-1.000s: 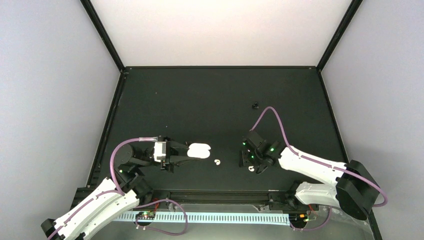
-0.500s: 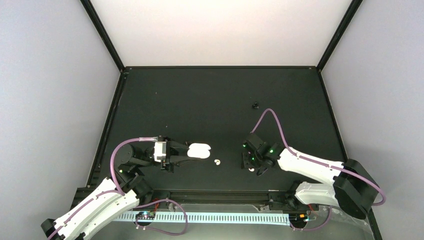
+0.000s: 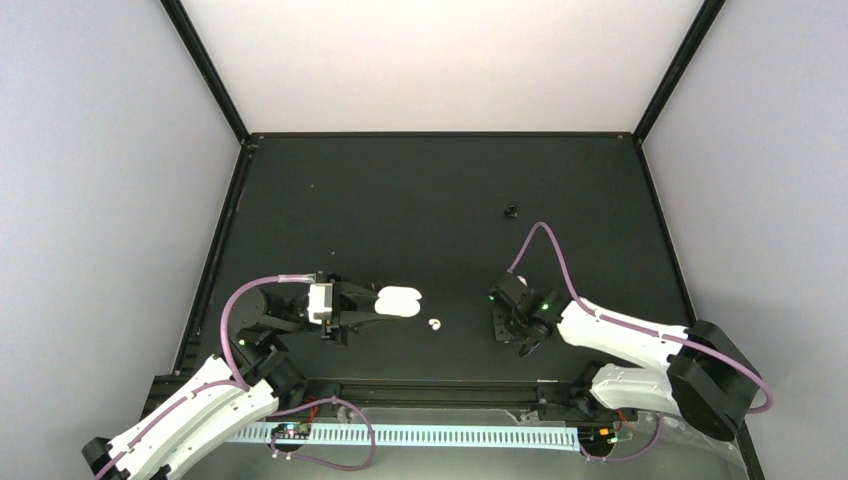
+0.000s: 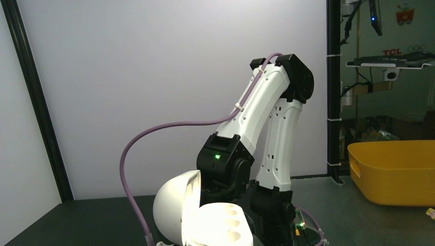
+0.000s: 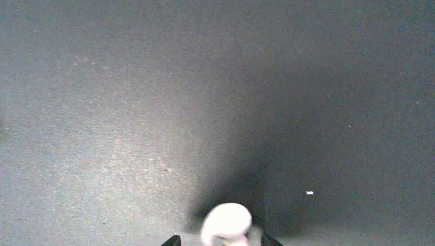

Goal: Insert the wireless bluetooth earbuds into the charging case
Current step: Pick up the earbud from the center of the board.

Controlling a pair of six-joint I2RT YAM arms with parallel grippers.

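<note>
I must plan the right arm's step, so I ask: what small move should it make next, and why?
Probably shut the right gripper on the earbud. It lies on the table between the fingertips, which stand apart on either side with small gaps. The left gripper holds the charging case with its lid open, so lifting can follow.

The left arm (image 3: 190, 410) reaches from its base at the near left, elbow bent, with its wrist turned so that the left gripper (image 3: 381, 306) lies low and level, pointing right. Its jaws are closed on the near end of the charging case (image 3: 402, 300). The right arm (image 3: 625, 335) stretches leftward from its base with the forearm low. Its wrist is bent so that the right gripper (image 3: 499, 328) points straight down, and its fingertips (image 5: 173, 240) stand apart
</note>
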